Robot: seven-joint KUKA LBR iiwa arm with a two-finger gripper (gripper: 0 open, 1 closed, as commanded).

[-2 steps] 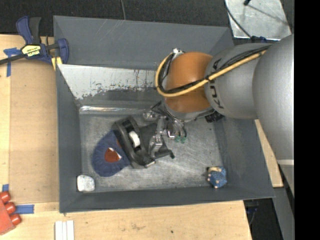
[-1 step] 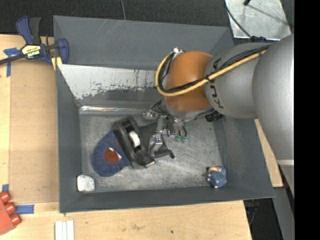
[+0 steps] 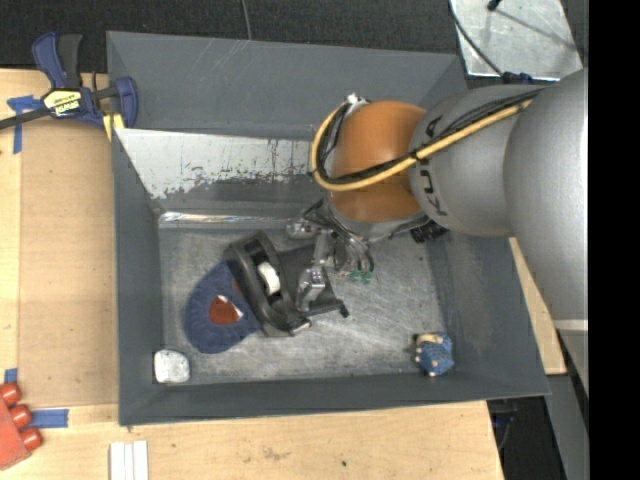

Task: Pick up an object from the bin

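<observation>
My gripper [image 3: 322, 268] hangs low in the middle of the bin, under the arm's orange cover. It is right against the right end of a black tape-dispenser-like object [image 3: 262, 286] with a white roll inside, which lies slanted on the bin floor. Whether that object is gripped is hidden from me. To the left of the black object lies a flat blue round piece [image 3: 210, 318] with an orange patch, partly tucked under it. A small green thing [image 3: 361, 276] lies just right of the gripper.
A small white lump [image 3: 171, 366] sits in the front left corner. A little blue figure [image 3: 433, 353] lies near the front right corner. The arm and its cover hang above the bin's right half.
</observation>
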